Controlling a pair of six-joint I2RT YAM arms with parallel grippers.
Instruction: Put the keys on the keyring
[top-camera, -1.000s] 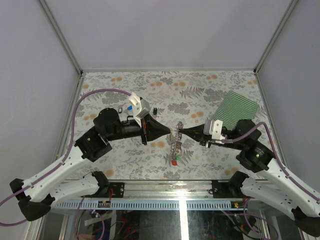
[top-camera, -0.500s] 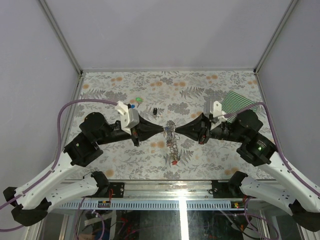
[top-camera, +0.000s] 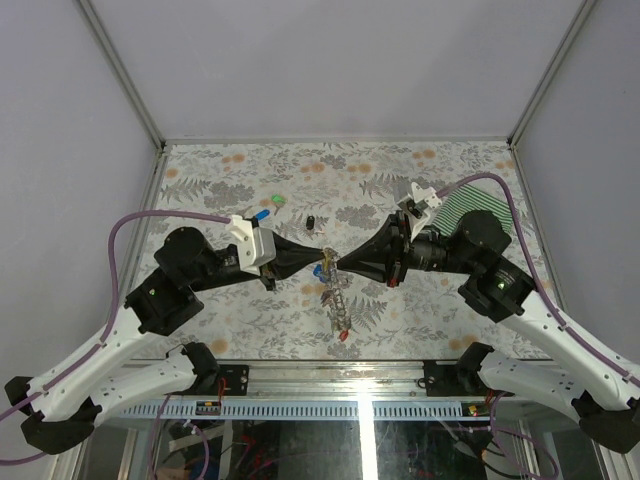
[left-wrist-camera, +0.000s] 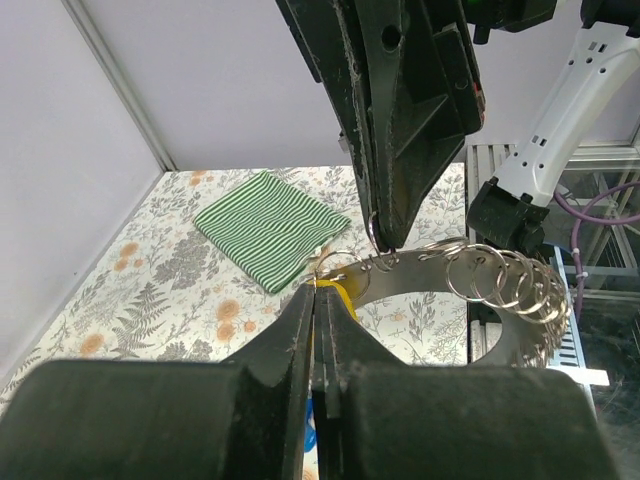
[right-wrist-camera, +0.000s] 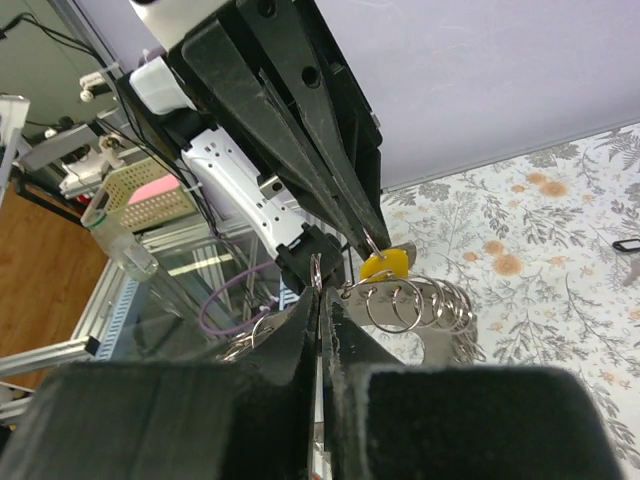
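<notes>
The keyring (top-camera: 338, 295) hangs above the table between both grippers, carrying several small split rings, with a blue key (top-camera: 317, 270) and a red key (top-camera: 343, 334) dangling from it. In the left wrist view the keyring (left-wrist-camera: 440, 272) is a grey band. My left gripper (top-camera: 322, 257) (left-wrist-camera: 320, 288) is shut on the small ring of a yellow key (left-wrist-camera: 341, 296) (right-wrist-camera: 385, 263). Facing it tip to tip, my right gripper (top-camera: 341, 263) (right-wrist-camera: 318, 292) is shut on a split ring at the keyring's (right-wrist-camera: 440, 340) edge.
A green key (top-camera: 277, 200), a blue key (top-camera: 260, 214) and a black key (top-camera: 311, 222) lie on the floral table behind the left arm. The green striped cloth (top-camera: 475, 203) (left-wrist-camera: 270, 225) lies at the back right, partly under the right arm.
Both grippers have shifted a little left with the keyring still between them. The left wrist has drawn back and the right arm has swung left and rolled. Both stay shut.
</notes>
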